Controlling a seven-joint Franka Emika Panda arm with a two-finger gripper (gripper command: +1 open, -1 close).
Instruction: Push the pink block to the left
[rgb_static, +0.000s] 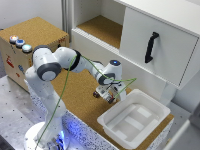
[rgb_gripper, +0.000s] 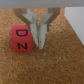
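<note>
The pink block (rgb_gripper: 22, 39) is a small reddish-pink cube with dark letters on its faces, resting on the cork surface (rgb_gripper: 60, 65). My gripper (rgb_gripper: 40, 43) is shut, its two fingertips meeting in a point low over the cork, right beside the block and touching or nearly touching its side. Nothing is held between the fingers (rgb_gripper: 35, 25). In the exterior view the gripper (rgb_static: 104, 96) hangs low over the cork table (rgb_static: 75, 95), just beside the white bin, and I cannot clearly make out the block under it.
A white plastic bin (rgb_static: 150, 107) stands on the exterior view's right of the gripper. Behind is a white cabinet with a black handle (rgb_static: 151, 47) and an open cork shelf (rgb_static: 102, 27). A cork-topped box with three round push-buttons (rgb_static: 19, 43) is at the left.
</note>
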